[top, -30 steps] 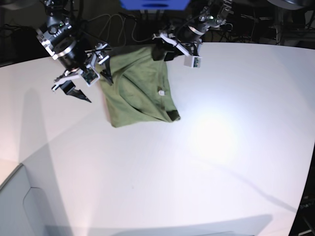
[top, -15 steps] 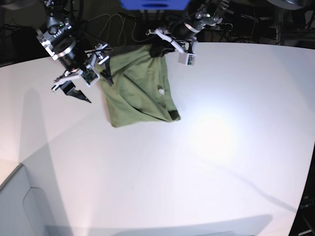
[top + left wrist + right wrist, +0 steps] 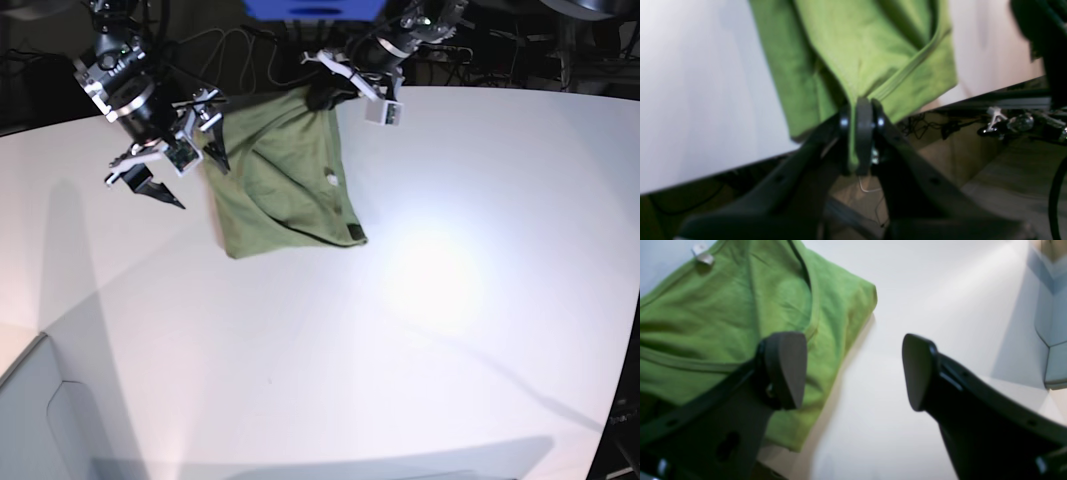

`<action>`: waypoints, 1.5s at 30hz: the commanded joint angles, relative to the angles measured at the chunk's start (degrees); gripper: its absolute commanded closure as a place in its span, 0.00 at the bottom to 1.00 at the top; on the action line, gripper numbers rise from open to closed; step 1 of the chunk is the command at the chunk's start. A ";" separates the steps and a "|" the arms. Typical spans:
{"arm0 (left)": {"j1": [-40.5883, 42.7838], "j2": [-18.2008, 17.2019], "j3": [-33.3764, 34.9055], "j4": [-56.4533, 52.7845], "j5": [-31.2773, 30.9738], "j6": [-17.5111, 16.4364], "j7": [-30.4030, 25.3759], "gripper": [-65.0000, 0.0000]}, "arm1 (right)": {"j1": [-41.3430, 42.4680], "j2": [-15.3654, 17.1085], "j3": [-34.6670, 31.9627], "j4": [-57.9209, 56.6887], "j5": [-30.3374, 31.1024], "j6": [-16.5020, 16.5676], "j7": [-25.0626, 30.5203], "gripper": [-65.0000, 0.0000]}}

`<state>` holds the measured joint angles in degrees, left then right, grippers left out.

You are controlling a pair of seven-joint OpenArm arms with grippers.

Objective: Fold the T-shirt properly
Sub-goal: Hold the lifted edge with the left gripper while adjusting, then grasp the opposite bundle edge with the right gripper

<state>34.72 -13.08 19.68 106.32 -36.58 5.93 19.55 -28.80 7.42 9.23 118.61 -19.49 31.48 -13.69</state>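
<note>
Left tool (image 3: 860,126) now pinched on T-shirt (image 3: 285,185) edge, farther back — right tool (image 3: 853,371) spread, empty

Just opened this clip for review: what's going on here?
A two-armed robot is folding a green T-shirt on a white table. The left end effector is shut on a hem at the shirt's far edge, by the table's rim. The right end effector is open beside the shirt's other side, holding nothing. The shirt lies partly folded and wrinkled.
</note>
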 commanded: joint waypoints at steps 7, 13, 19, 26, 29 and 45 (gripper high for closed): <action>0.49 0.11 -3.37 -1.93 -0.21 -0.70 -0.69 1.00 | 0.01 0.27 0.13 1.00 0.54 0.56 1.52 0.34; -0.13 0.11 -4.25 -4.39 -0.21 -0.70 -0.69 1.00 | 0.09 0.27 -0.93 1.00 0.63 0.65 1.52 0.35; -0.04 0.11 -6.01 -4.74 -0.39 -0.88 -0.69 1.00 | 1.50 0.27 -5.50 -1.99 0.54 0.65 1.43 0.48; 0.14 0.11 -7.07 -4.74 -0.30 -0.88 -0.69 1.00 | 7.21 -3.16 -7.26 -8.23 0.45 0.56 1.43 1.00; 0.14 0.11 -7.07 -4.74 -0.30 -0.88 -0.69 1.00 | 10.38 -3.33 -7.34 -11.40 0.45 0.65 0.81 1.00; 0.49 0.03 -7.07 -7.20 -0.21 -0.97 -0.69 1.00 | 23.65 -5.44 -7.26 -31.97 0.63 0.65 -3.67 1.00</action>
<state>34.57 -12.88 12.67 99.11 -37.54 3.84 17.52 -5.78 1.78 1.80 85.82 -19.20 31.48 -18.11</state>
